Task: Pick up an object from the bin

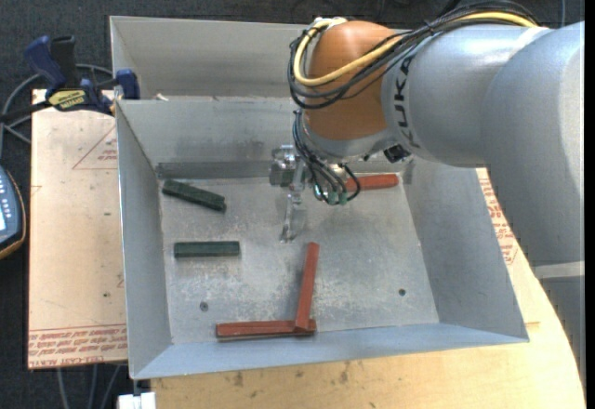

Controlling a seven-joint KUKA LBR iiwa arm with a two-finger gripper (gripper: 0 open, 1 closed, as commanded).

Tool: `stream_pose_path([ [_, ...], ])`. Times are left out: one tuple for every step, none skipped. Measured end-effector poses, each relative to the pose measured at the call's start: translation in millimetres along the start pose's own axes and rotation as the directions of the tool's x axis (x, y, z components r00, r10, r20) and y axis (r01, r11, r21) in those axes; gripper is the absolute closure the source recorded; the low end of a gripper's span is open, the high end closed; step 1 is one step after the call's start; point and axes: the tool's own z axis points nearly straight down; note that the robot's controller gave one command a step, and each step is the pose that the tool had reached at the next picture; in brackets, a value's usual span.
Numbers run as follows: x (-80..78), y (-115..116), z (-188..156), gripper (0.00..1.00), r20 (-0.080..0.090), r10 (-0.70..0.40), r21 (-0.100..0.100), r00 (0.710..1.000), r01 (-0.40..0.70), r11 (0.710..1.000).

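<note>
My gripper point(292, 229) hangs over the bin's middle, its thin fingertips close together just above the floor with nothing between them. Just below and right of it lies a red bar point(307, 283), running upright in the view. Its lower end meets a second red bar point(264, 330) lying flat along the front wall, so the two form an L. A dark green bar point(205, 249) lies to the gripper's left.
Another dark green bar point(193, 195) lies tilted at the back left. A third red bar point(377, 181) peeks out from under the arm at the back right. The arm and its orange cover overhang the bin's back right.
</note>
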Motion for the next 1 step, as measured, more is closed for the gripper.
stream_pose_path([
  [82.2, 39.5, -20.7, 0.00, 0.005, -0.257, 0.000, 0.967, 0.257, 0.967],
])
